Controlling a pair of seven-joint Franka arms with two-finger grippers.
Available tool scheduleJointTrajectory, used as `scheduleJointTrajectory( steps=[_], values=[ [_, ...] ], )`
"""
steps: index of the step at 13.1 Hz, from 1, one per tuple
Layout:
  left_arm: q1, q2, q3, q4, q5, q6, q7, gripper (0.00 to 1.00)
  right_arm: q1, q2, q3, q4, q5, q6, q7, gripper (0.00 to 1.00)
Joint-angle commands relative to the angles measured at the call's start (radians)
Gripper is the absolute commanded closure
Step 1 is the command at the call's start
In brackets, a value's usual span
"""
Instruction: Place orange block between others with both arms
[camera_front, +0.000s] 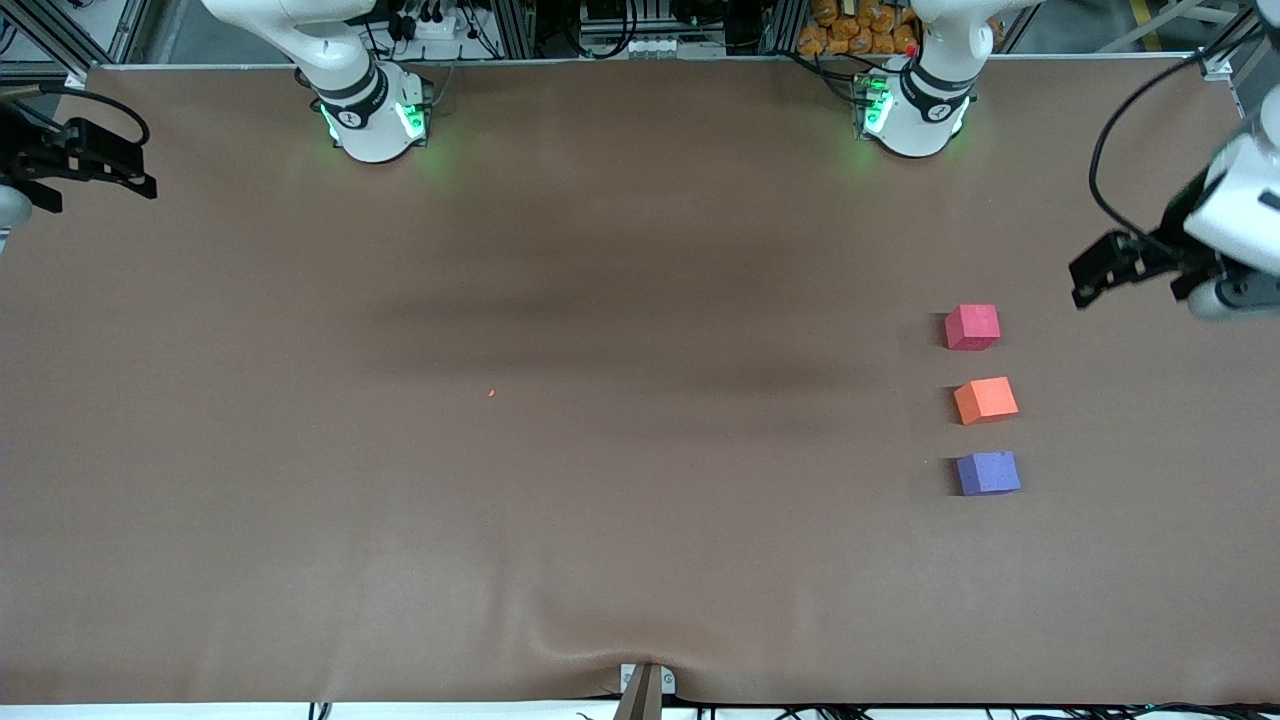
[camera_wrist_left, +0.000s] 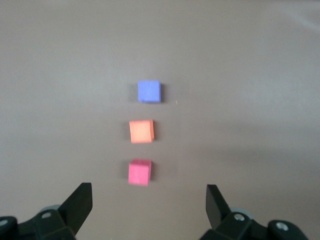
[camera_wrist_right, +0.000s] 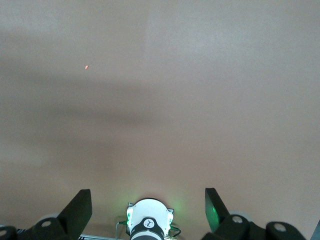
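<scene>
Three small cubes stand in a row toward the left arm's end of the table. The orange block (camera_front: 986, 400) (camera_wrist_left: 141, 131) sits in the middle. The pinkish-red cube (camera_front: 972, 327) (camera_wrist_left: 139, 172) is farther from the front camera and the purple-blue cube (camera_front: 988, 473) (camera_wrist_left: 149, 91) nearer. None of the cubes touch. My left gripper (camera_front: 1088, 270) (camera_wrist_left: 149, 192) hangs open and empty above the table beside the pinkish-red cube, toward the table's end. My right gripper (camera_front: 135, 168) (camera_wrist_right: 148, 196) is open and empty over the right arm's end of the table, where that arm waits.
The brown table cover (camera_front: 600, 450) has a raised fold at its near edge (camera_front: 590, 655). A tiny orange speck (camera_front: 491, 393) (camera_wrist_right: 86, 67) lies near the middle. The two green-lit arm bases (camera_front: 375, 115) (camera_front: 915, 110) stand along the farthest edge; one base (camera_wrist_right: 148, 222) shows in the right wrist view.
</scene>
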Motion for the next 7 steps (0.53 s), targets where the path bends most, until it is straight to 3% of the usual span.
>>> scheduleJointTrajectory(
  steps=[1, 3, 7],
  values=[
    [-0.151, -0.065, 0.203, -0.062, -0.049, -0.035, 0.003, 0.00, -0.003, -0.010, -0.002, 0.010, -0.003, -0.026, -0.009, 0.00],
    [-0.173, -0.119, 0.227, -0.129, -0.054, -0.033, 0.005, 0.00, -0.004, -0.016, -0.006, 0.011, -0.003, -0.029, -0.009, 0.00],
    [-0.165, -0.114, 0.239, -0.111, -0.051, -0.042, 0.089, 0.00, -0.018, -0.020, -0.004, 0.011, -0.001, -0.029, -0.012, 0.00]
  ],
)
